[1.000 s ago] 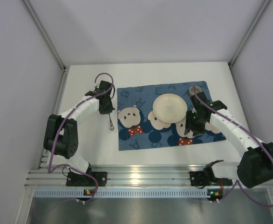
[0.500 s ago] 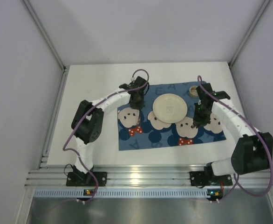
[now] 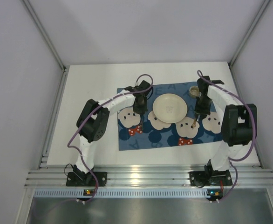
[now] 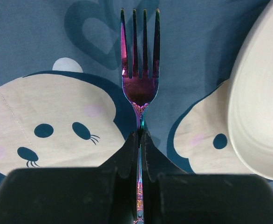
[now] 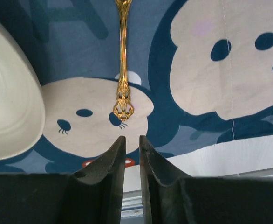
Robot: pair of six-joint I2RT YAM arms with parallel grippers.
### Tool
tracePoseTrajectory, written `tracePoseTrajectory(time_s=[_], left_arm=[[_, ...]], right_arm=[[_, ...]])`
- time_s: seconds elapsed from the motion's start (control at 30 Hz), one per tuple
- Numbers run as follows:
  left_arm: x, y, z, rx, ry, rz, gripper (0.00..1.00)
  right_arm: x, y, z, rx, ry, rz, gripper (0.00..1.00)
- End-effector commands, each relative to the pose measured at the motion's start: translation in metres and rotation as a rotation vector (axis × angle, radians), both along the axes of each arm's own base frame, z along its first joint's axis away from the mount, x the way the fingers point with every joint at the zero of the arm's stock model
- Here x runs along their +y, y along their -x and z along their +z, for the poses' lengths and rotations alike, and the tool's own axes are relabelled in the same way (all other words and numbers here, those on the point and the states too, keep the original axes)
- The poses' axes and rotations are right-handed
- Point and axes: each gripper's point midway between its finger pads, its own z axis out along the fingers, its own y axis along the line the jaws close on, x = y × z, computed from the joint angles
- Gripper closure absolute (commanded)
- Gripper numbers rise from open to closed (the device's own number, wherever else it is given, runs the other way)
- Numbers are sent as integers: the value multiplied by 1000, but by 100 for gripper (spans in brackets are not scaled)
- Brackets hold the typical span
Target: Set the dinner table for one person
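Two arms reach over the white table [image 3: 87,93], which carries a blue mouse-print mat [image 3: 127,140] at its middle and shows bare on every side of the mat. A round white plate [image 3: 170,107] sits on the mat, with a small cup [image 3: 194,89] just beyond its far right.

Left gripper [image 4: 139,135]: fingers closed tight on the thin handle of an iridescent purple fork [image 4: 139,60]. The tines point straight out ahead of the fingers. The fork sits over the mat, just left of the plate rim. Whether it touches the cloth cannot be told.

Right gripper [image 5: 131,139]: fingers parted by only a narrow slit, with nothing between them. A gold utensil [image 5: 123,56] lies flat on the mat just ahead of the fingertips, clear of them and right of the plate. Only its ornate handle shows, so its type cannot be told. In the top view this gripper [image 3: 197,112] hangs over the mat beside the plate's right edge.
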Motion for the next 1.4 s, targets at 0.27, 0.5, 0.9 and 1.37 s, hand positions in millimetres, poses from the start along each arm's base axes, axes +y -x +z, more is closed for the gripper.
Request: tracePoseTrajectory(time_s=[0.27,0.5,0.9,1.37], left_arm=[[11,10,0,5,-16,-18,100],[13,10,0,4,-11,-32,100],[26,4,-2,12,-2,-17,100],[33,4,-12,27,-6,4,100]], right_arm=[[-5,-43,-15,3,49,-37,78],[-4,-48,-32,42,73,-49,77],[-16,-27,-50,113,168,-34,78],[-47,-19,-35,99,238,-31,78]])
